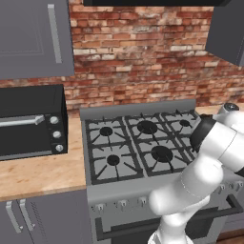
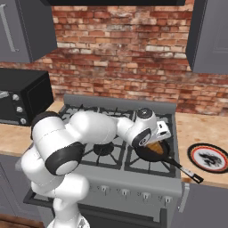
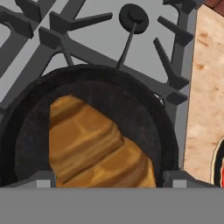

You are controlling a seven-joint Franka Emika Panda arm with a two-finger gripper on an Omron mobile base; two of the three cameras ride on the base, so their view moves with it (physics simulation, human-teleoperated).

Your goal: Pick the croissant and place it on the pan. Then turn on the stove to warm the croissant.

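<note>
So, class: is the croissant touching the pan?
Yes: the hand view shows the croissant resting in the pan between the pincer tips.

The arm (image 2: 84,133) is built of glossy white rounded segments joined by dark bands, with a grey disc cap at twelve o'clock on its wrist and a small white hand block.

Golden-brown croissant (image 3: 94,146) lies apparently flat inside the black pan (image 3: 144,113) on the stove's (image 1: 121,143) front-right burner.
</note>
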